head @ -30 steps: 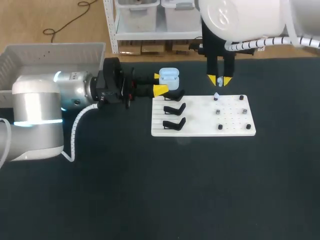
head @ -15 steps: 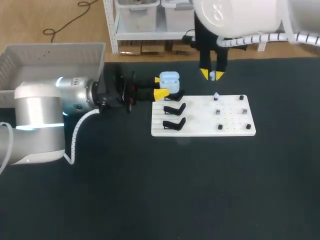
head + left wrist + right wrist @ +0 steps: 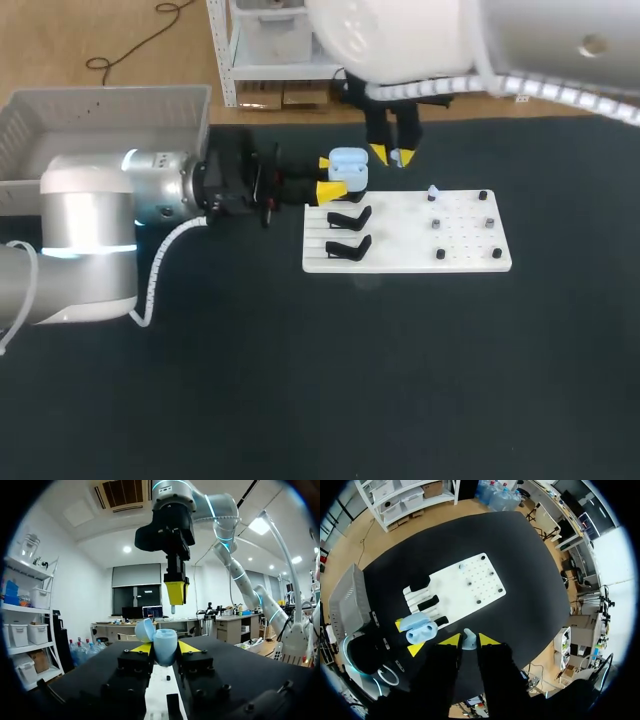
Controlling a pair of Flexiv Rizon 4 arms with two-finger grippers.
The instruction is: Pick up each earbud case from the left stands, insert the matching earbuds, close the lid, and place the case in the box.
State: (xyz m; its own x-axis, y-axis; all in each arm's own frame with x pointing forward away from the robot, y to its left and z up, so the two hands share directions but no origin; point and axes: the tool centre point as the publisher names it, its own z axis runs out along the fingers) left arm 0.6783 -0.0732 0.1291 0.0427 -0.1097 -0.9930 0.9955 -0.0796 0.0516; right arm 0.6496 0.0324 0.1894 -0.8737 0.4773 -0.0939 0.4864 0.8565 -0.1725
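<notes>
A light blue earbud case with its lid open is held over the back left corner of the white board; my left gripper is shut on it from both sides. In the left wrist view the case sits upright between the yellow tips, lid tipped back. My right gripper hangs just right of and above the case, shut on a small pale earbud. From the left wrist, that right gripper points straight down over the case. Another earbud stands on a peg of the board.
Three black stands line the board's left side, and several dark pegs dot its right part. A grey basket sits at the far left corner. The dark tabletop stretches open in front of the board.
My right gripper has carried the earbud leftward from above the board's pegs to beside the open case. The left gripper with the case has shifted slightly right.
</notes>
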